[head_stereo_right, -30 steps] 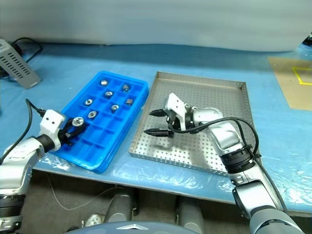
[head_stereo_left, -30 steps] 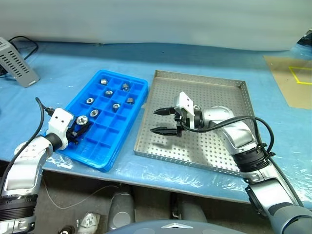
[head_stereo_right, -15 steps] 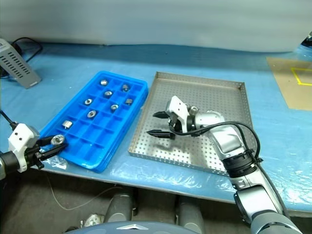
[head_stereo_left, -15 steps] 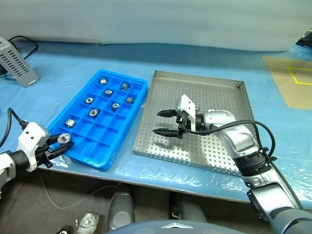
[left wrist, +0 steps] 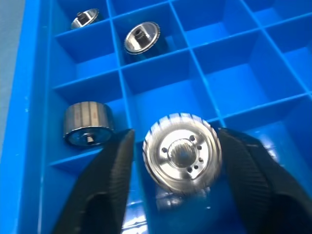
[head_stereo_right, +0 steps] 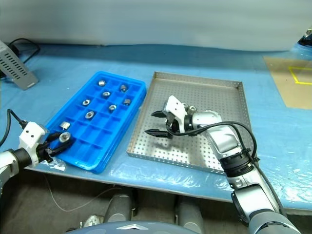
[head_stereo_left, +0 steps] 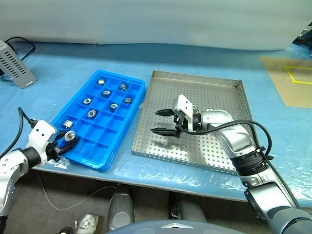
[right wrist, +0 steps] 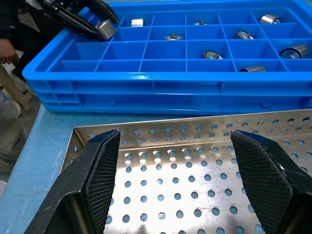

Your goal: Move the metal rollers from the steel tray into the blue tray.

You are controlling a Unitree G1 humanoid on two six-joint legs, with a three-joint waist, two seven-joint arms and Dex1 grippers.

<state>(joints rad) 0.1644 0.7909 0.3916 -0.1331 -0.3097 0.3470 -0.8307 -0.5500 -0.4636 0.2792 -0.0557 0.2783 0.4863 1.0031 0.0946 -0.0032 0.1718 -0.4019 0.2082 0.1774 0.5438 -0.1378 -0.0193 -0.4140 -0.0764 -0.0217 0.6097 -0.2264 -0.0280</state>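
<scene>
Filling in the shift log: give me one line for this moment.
left gripper: at near corner of blue tray, metal roller at its tip | right gripper: open, empty, over steel tray | other metal rollers: in blue compartments

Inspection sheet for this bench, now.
Surface: blue-covered table; nothing spilled.
Job's things: blue tray holds eight rollers, one per compartment; ninth roller between left pincer's fingers; steel tray shows none.
Clutter: grey device, far left.
Grippers: left pincer open around that roller; right pincer open, empty, over steel tray.
Cables: black cable by grey device; one along each arm.
Surroundings: brown board with yellow tape, far right.
</scene>
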